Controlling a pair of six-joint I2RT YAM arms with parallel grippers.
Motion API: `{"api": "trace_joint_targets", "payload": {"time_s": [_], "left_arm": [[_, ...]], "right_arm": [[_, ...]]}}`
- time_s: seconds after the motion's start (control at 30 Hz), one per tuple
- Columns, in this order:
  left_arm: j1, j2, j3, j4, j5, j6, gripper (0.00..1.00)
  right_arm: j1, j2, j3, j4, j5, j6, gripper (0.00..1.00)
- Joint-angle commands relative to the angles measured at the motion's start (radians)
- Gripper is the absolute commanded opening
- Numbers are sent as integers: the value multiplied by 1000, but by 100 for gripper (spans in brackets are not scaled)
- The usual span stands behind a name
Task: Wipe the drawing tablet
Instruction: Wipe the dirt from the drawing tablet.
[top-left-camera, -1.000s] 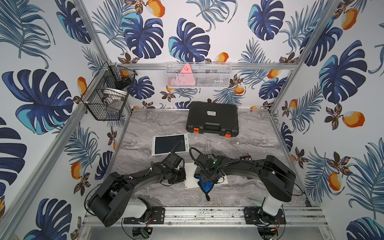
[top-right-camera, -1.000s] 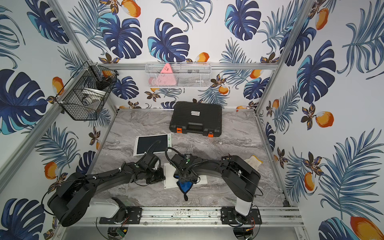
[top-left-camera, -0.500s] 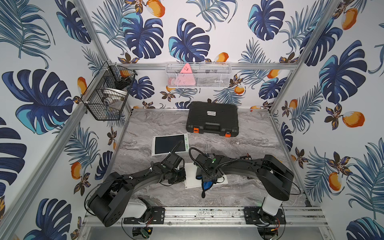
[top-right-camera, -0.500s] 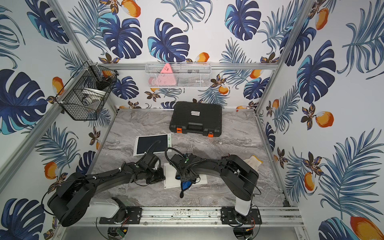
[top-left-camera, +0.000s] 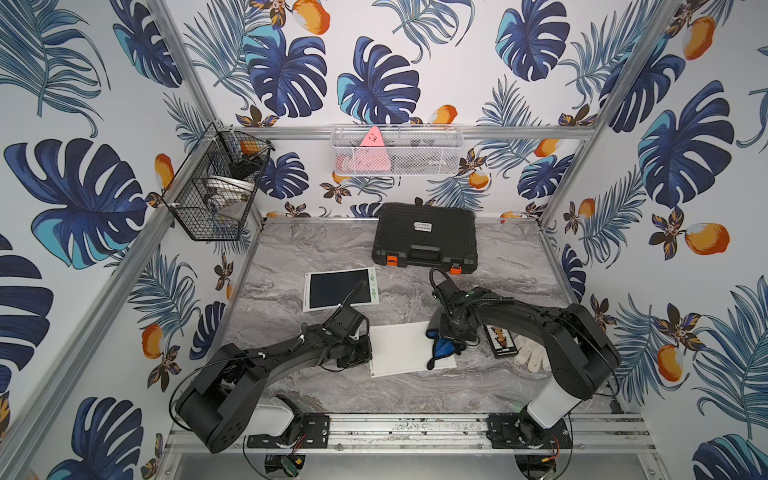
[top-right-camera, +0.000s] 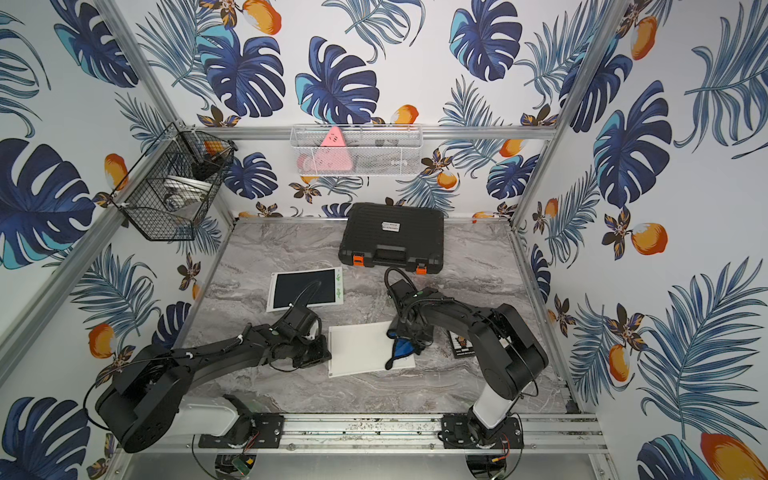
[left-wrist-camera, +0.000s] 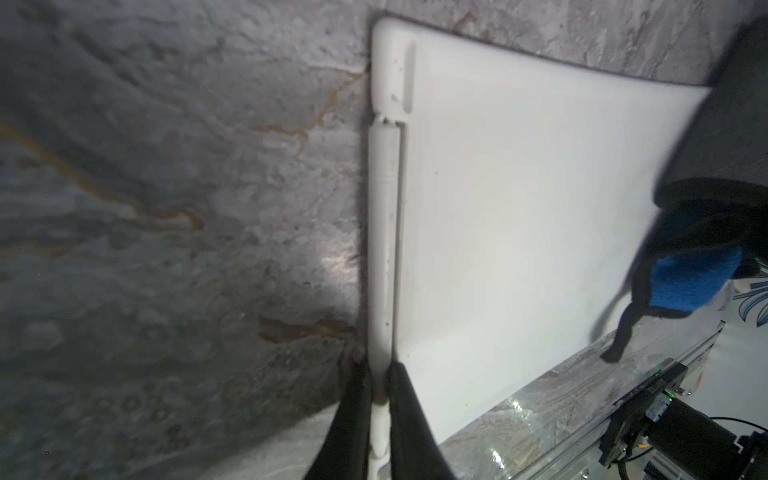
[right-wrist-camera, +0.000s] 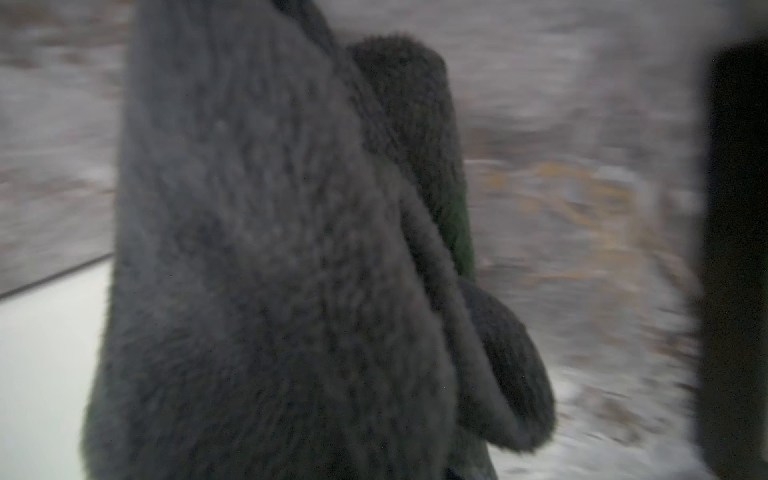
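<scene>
Centrally, white tablet (top-left-camera: 401, 351): is lying flat on the marble table (top-left-camera: 316, 249), near the front, between both arms.
Stylus (left-wrist-camera: 384, 232): is sitting along the tablet's left edge.
Left gripper (left-wrist-camera: 379, 374): is pinching the stylus, fingers pressed against it.
Right gripper (top-left-camera: 447, 335): is clamping the cloth (top-left-camera: 444, 348).
Cloth: blue and dark grey, is hanging over the tablet's right edge; contact unclear.
Dark-screen tablet (top-left-camera: 332, 289): is lying farther back.
Black case (top-left-camera: 424, 237): is sitting closed at the rear.

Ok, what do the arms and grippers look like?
The left arm and right arm are matte black with rounded joints, white base housings and looping black cables at the wrists. The left gripper has slim black fingers; the right gripper has its fingers hidden.
</scene>
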Motion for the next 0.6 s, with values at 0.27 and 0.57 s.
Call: {"api": "trace_joint_targets", "payload": {"time_s": [0.27, 0.57], "left_arm": [[8, 15, -7, -296, -112, 28, 16], [7, -26, 15, -285, -46, 11, 29]], "right_arm": [[-50, -160, 16, -214, 156, 13, 0], [-39, -192, -77, -176, -61, -29, 0]]}}
